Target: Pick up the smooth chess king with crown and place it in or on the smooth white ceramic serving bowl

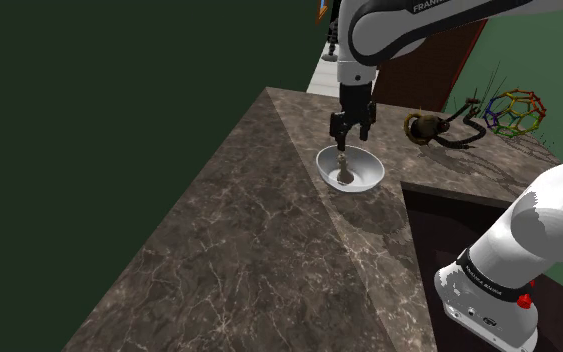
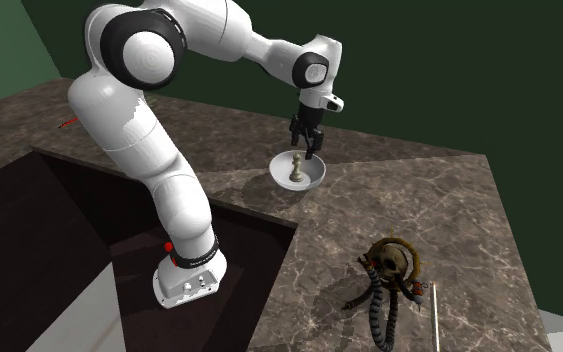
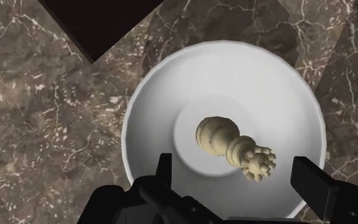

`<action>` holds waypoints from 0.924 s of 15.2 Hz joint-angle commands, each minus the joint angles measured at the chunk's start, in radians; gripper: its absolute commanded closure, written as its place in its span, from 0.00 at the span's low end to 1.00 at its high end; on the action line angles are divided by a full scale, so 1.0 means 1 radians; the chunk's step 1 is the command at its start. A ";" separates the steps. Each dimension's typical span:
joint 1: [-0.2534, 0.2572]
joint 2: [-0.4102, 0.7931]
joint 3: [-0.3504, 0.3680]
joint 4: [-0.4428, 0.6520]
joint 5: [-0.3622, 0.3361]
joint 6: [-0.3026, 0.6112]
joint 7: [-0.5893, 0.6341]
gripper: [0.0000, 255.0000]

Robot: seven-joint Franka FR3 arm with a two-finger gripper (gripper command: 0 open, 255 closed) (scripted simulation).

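1. As I look at the shoulder view's upper middle, the king [image 1: 343, 172] stands upright in the bowl [image 1: 373, 178] — dead centre — on the counter [image 1: 249, 260].
2. My gripper [image 1: 351, 138] hangs just above it, fingers [image 3: 314, 184] spread, holding nothing.

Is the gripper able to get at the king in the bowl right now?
Probably yes: the open gripper hangs just above the king standing in the bowl, with nothing between them.

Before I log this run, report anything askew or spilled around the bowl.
Nothing stands out: the beige crowned chess king stands upright inside the round white bowl on the brown marble counter, with the black fingers open above it.
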 commanded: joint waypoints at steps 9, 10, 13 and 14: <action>-0.002 0.000 -0.003 0.128 -0.003 -0.127 0.001 0.00; -0.002 0.000 -0.003 0.128 -0.003 -0.127 0.001 0.00; -0.002 0.000 -0.003 0.128 -0.003 -0.127 0.001 0.00; -0.002 0.000 -0.003 0.128 -0.003 -0.127 0.001 0.00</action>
